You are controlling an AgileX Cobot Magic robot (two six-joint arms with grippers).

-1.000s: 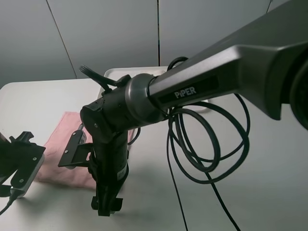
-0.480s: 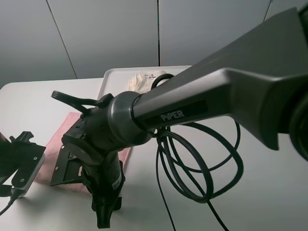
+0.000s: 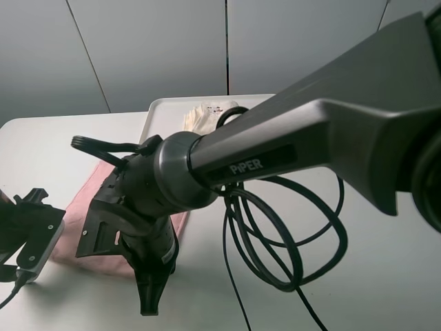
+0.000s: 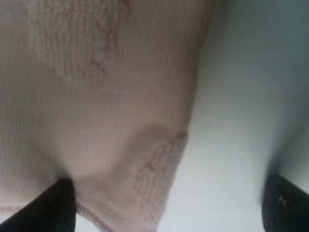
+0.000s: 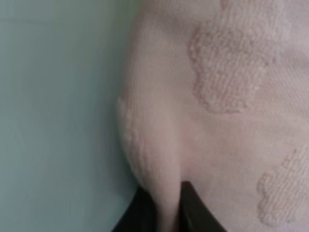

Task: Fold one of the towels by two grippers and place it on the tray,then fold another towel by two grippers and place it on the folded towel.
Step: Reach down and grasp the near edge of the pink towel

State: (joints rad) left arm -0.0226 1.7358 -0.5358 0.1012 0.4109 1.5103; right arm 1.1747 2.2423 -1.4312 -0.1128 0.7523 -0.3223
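Note:
The pale pink towel [image 3: 86, 207] lies flat on the table at the left, partly hidden behind my right arm. My right gripper [image 3: 150, 300] points down at its near edge. The right wrist view shows that gripper [image 5: 166, 212] shut on a raised pinch of the pink towel [image 5: 231, 96]. My left gripper [image 4: 171, 208] stands open, its black fingertips [image 4: 58, 205] wide apart around a corner of the pink towel [image 4: 96, 96]. The white tray [image 3: 162, 109] sits at the back with the folded cream-white towel [image 3: 203, 116] on it.
My right arm and its looping black cables [image 3: 296, 227] fill the middle and right of the exterior view and hide much of the table. The left arm's wrist housing [image 3: 31, 231] sits at the table's near left edge.
The right gripper's fingers have closed onto the pink towel's edge, and that wrist has shifted slightly left and down. The left gripper has stayed open and still.

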